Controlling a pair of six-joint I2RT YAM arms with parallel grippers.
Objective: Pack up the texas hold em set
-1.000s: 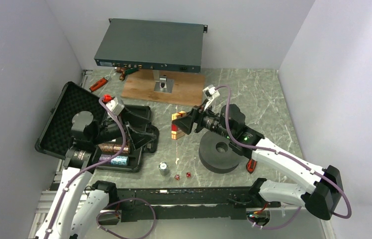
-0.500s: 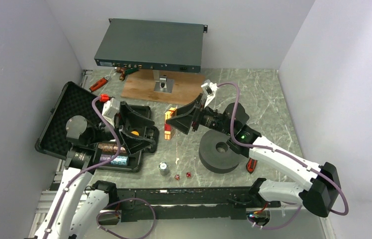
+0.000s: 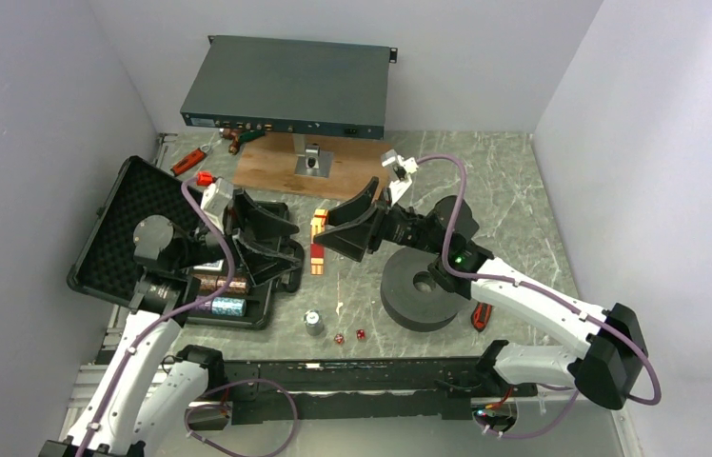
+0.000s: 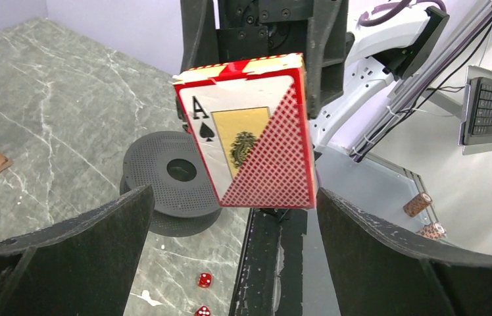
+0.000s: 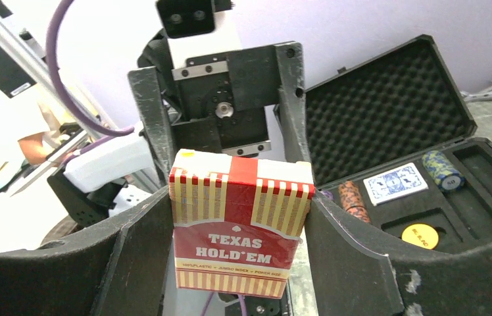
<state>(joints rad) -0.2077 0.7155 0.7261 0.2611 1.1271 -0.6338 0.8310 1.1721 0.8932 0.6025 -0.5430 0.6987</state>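
A red Texas Hold'em card deck box [image 5: 240,230] hangs in the air with my right gripper [image 5: 238,217] shut on its two sides. From above, the box [image 3: 317,243] sits between both arms, just right of the open black briefcase [image 3: 124,205]. My left gripper [image 3: 291,245] faces it, jaws wide open, and the box [image 4: 250,131] floats just beyond its fingertips, untouched. The briefcase base holds chip stacks [image 5: 352,197], a blue deck [image 5: 396,182] and a yellow disc [image 5: 419,235]. Two red dice [image 3: 349,336] lie on the table near the front edge.
A dark grey foam ring [image 3: 424,290] lies under the right arm. A small silver cylinder [image 3: 313,324] stands near the dice. A grey rack-mount box [image 3: 286,90] and a wooden board [image 3: 333,171] are at the back. A red-handled tool [image 3: 481,316] lies beside the ring.
My right gripper has carried the deck box leftward toward the briefcase. My left gripper has swung up and round to face the box, staying open.
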